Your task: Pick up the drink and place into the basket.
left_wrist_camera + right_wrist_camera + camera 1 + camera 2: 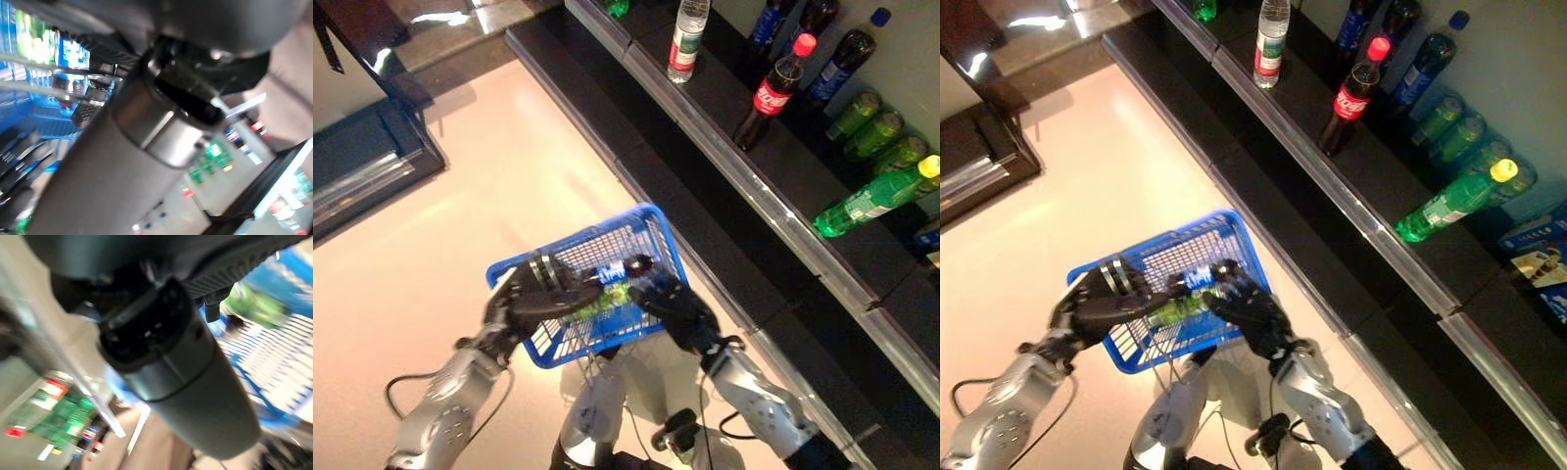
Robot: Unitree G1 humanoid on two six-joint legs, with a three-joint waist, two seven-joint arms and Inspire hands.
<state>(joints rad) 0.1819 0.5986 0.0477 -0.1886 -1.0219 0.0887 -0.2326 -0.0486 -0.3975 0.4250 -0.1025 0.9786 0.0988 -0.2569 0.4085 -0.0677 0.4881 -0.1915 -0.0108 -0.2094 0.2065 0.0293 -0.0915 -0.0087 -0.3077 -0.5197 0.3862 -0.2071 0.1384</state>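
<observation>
My right hand point(674, 305) reaches over the near rim of the blue basket point(651, 230), fingers open over a dark-capped drink point(612, 271) that lies across the wire inside. My left hand point(540, 291), just beside it, is clenched on the basket at its handle side, holding it off the floor. The step in hand looks like the placing itself. Next, I judge, my right hand should lift clear without dragging the drink. Other bottles point(875, 195) stand on the shelf point(724, 162) well beyond.
</observation>
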